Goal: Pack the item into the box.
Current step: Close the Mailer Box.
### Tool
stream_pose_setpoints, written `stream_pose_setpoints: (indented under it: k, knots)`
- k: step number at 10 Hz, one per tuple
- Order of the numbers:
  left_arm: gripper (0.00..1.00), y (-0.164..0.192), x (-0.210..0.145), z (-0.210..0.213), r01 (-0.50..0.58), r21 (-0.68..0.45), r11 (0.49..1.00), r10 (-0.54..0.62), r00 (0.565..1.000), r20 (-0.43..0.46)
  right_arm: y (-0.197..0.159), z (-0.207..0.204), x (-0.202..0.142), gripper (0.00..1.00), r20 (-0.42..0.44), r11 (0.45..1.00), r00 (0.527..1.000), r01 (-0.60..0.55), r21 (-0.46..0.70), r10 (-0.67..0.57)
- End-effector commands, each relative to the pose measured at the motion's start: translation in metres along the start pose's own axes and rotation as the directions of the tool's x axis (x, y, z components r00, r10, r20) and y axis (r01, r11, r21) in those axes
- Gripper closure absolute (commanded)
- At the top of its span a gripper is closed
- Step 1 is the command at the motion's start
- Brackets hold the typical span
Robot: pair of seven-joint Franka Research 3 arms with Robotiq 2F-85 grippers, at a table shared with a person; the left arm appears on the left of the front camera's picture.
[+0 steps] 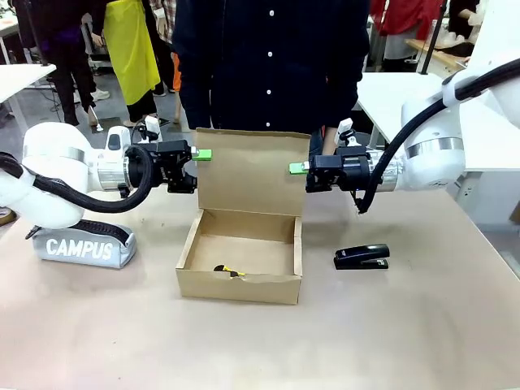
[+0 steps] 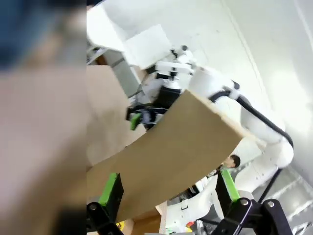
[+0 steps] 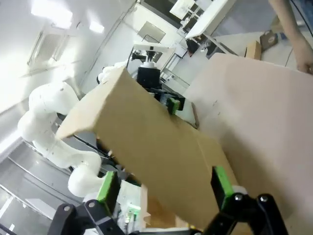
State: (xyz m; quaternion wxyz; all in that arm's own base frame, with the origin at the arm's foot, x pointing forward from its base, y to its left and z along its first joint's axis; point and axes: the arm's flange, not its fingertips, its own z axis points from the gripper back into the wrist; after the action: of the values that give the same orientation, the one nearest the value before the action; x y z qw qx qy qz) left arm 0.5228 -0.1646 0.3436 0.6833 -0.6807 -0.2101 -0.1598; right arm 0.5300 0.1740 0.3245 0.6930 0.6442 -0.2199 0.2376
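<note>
Grey pencil case sat left, apart from box. Spread-jawed left gripper stood at left edge of upright flap. Yellow, black-ended knife lay inside box by near wall. Spread-jawed right gripper stood at flap's right edge. Black stapler lay beyond, apart.

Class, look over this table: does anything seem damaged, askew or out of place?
The box has a small ragged dip in its front wall's top edge, beside the utility knife inside. Nothing else stands out.

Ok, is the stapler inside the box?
No, the stapler lies on the table to the right of the box, apart from it.
</note>
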Motion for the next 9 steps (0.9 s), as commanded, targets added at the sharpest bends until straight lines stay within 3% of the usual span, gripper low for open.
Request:
stream_pose_setpoints:
  k: [1, 3, 9]
  knots:
    - [0.00, -0.006, -0.010, -0.002, 0.221, -0.169, 0.961, -0.225, 0.974, -0.003, 0.011, -0.012, -0.013, 0.00, 0.035, 0.973, 0.975, -0.219, -0.069, 0.222]
    - [0.00, -0.012, -0.016, -0.005, 0.308, -0.250, 0.918, -0.313, 0.950, 0.020, 0.023, -0.014, -0.022, 0.00, 0.047, 0.926, 0.930, -0.355, -0.129, 0.364]
    - [0.00, -0.008, -0.034, 0.000, 0.415, -0.291, 0.862, -0.446, 0.894, -0.046, 0.065, -0.024, -0.038, 0.00, 0.073, 0.810, 0.807, -0.580, -0.088, 0.586]
